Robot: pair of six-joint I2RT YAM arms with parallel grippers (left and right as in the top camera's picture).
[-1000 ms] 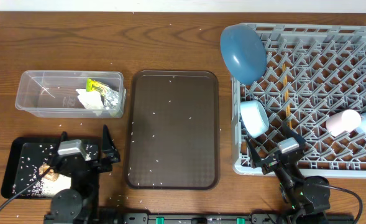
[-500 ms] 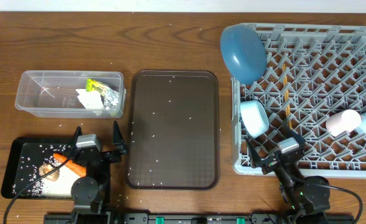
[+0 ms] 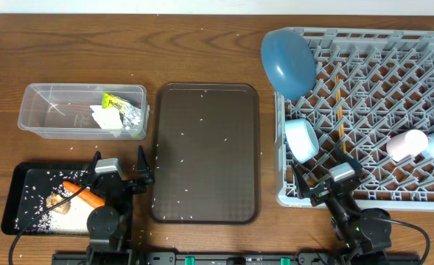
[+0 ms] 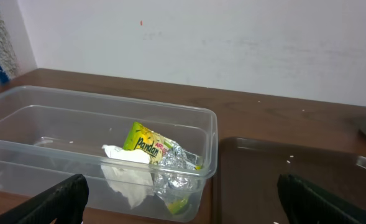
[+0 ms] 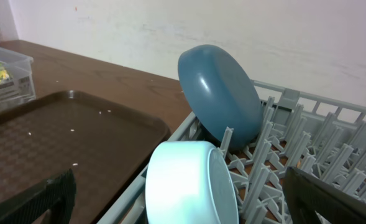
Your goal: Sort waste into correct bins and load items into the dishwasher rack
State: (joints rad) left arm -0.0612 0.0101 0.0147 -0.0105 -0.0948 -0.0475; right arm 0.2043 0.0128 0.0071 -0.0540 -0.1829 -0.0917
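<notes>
Left pincer (image 3: 119,157), apart and empty, has pulled off the black tray (image 3: 16,184), uncovering the carrot (image 3: 84,195); right pincer (image 3: 316,160) sits apart; sorting looks done.

Dark brown wood-grain table (image 3: 202,51); plain white wall (image 4: 232,43) behind, faintly scuffed; even light.

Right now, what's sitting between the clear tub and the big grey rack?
The brown serving tray, dotted with a few rice grains, lies there, seen from overhead.
</notes>
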